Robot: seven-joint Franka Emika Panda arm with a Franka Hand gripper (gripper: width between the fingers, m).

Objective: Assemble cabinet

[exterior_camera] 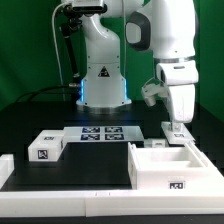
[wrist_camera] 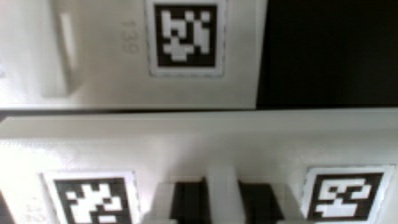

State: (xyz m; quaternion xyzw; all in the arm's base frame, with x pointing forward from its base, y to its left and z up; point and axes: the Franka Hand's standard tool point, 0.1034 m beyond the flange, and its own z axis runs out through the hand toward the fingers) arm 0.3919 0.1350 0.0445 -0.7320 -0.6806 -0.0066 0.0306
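The cabinet's large white boxy body (exterior_camera: 165, 166) lies open side up at the front of the exterior view's right. My gripper (exterior_camera: 178, 126) is low just behind it, over a small white tagged panel (exterior_camera: 176, 135) on the table. In the wrist view that panel (wrist_camera: 196, 150) fills the lower half, with a tag on either side of my gripper (wrist_camera: 226, 200). The dark fingers (wrist_camera: 187, 205) stand close together with a thin white strip of the panel between them. Another white tagged panel (wrist_camera: 169, 50) lies beyond it. A white tagged block (exterior_camera: 45, 148) sits on the exterior view's left.
The marker board (exterior_camera: 100, 133) lies flat in the middle, in front of the arm's base (exterior_camera: 103, 85). A long white bar (exterior_camera: 60, 178) runs along the front edge of the table. A small white piece (exterior_camera: 157, 146) lies behind the body's far rim.
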